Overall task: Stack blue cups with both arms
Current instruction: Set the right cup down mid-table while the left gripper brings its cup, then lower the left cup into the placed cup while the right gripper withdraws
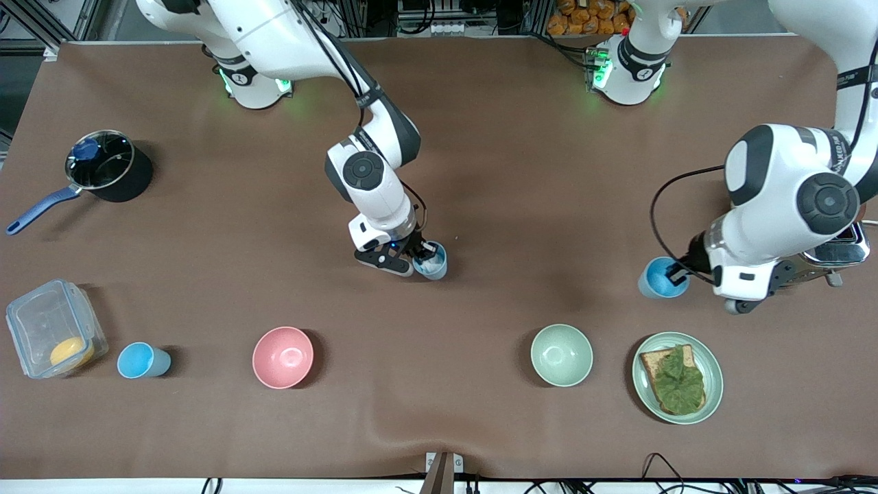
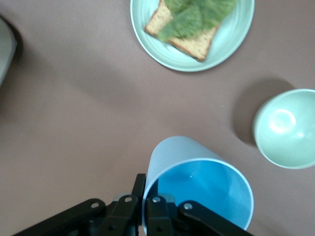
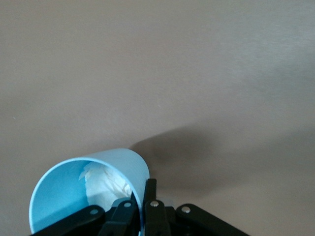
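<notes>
My right gripper (image 1: 420, 259) is shut on the rim of the paler blue cup (image 1: 432, 263) at mid-table. In the right wrist view the fingers (image 3: 150, 192) pinch its wall, and the cup (image 3: 59, 196) has whitish crumpled stuff inside. My left gripper (image 1: 679, 274) is shut on the rim of a brighter blue cup (image 1: 660, 278) toward the left arm's end. The left wrist view shows this tilted cup (image 2: 197, 189) pinched at the rim by my left gripper (image 2: 145, 199). A third blue cup (image 1: 143, 360) stands free beside the clear box.
A pink bowl (image 1: 282, 357), a pale green bowl (image 1: 561, 355) and a plate of toast with lettuce (image 1: 677, 376) lie nearer the front camera. A lidded pot (image 1: 106, 165) and a clear box (image 1: 51, 336) sit toward the right arm's end. A metal appliance (image 1: 840, 254) is under the left arm.
</notes>
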